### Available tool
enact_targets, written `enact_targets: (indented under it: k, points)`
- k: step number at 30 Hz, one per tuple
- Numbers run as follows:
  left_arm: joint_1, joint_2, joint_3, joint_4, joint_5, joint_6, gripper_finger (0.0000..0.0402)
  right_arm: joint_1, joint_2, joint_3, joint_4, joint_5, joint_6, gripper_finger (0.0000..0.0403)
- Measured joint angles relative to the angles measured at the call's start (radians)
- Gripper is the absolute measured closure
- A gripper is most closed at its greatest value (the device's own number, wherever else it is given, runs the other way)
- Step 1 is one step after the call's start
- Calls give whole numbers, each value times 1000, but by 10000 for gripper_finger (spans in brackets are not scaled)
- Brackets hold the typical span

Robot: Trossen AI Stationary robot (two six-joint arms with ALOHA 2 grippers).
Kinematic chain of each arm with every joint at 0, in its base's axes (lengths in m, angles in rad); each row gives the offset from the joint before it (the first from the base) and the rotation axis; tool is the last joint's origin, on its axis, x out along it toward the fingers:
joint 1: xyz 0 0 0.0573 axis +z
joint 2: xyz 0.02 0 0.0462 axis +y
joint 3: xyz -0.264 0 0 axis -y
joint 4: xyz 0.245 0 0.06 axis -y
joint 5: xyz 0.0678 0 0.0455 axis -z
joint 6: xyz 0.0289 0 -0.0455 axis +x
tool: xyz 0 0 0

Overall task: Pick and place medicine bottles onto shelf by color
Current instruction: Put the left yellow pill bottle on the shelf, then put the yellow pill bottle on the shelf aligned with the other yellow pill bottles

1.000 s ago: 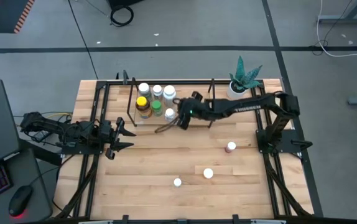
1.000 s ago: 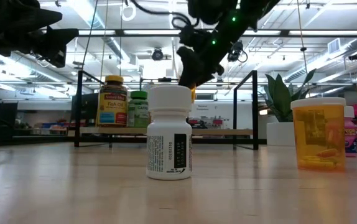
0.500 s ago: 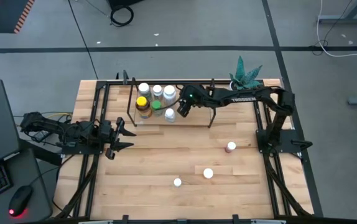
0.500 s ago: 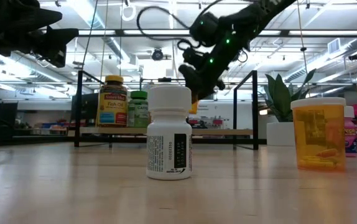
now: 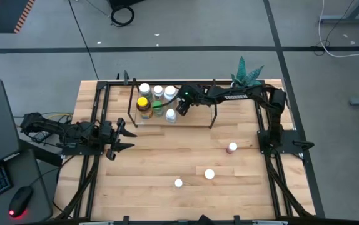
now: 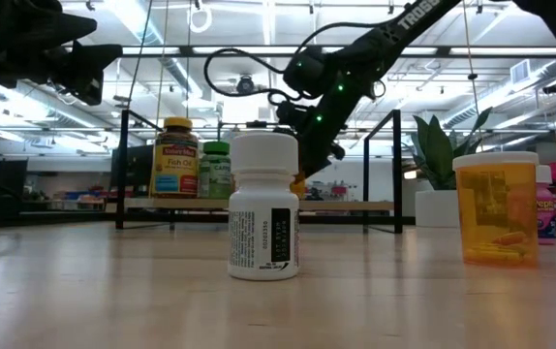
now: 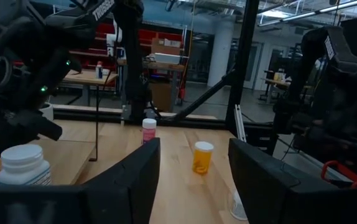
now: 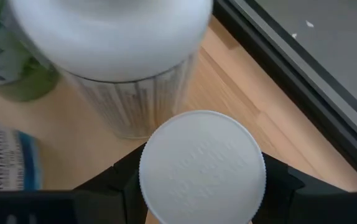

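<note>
Two tools show: the right tool (image 5: 181, 107) reaches over the shelf (image 5: 195, 121) near the tabletop's far edge, gripping a white-capped bottle (image 8: 201, 167) beside the bottles already there, yellow-capped (image 5: 143, 104) and green-capped (image 5: 157, 107) among them. The left tool (image 5: 127, 137) waits, fingers apart, at the left edge. Three bottles, one pink-capped (image 5: 232, 147), stand toward the near edge.
</note>
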Motion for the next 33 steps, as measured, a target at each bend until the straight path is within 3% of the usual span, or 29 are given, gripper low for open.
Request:
enact_targets:
  k: [11, 20, 33]
  points:
    - [0, 0, 0, 0, 0, 0, 203, -32, 1, 0, -14, -36, -3, 184]
    - [0, 0, 0, 0, 0, 0, 207, -32, -8, 0, -15, -37, -11, 128]
    - [0, 0, 0, 0, 0, 0, 207, 7, -130, 0, -94, -42, -1, 66]
